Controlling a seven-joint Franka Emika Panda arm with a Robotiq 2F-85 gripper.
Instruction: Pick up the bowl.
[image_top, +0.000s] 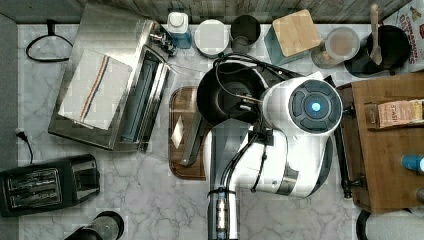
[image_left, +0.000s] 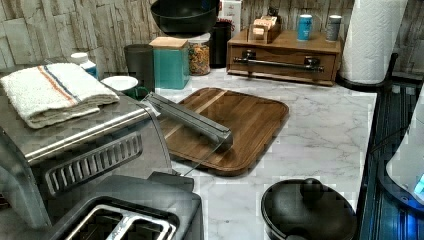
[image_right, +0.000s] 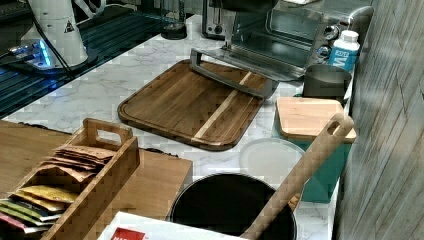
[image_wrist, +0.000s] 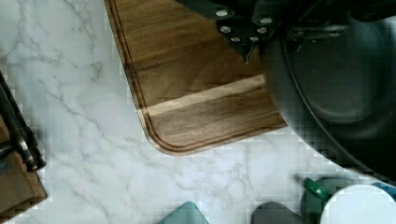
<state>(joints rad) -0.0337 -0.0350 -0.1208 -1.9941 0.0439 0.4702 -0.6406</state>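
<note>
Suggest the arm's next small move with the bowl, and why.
Probably keep the grip and finish with a slow, straight-up lift. In the left view the bowl hangs well above the wooden cutting board. The wrist view shows the gripper pinching its rim at one side, so a sideways jerk might tilt it.

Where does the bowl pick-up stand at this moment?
Done: the round black glossy bowl hangs in the air, well above the wooden cutting board. In hand: the gripper clamps its rim. Left: seemingly nothing but holding it steady.
</note>
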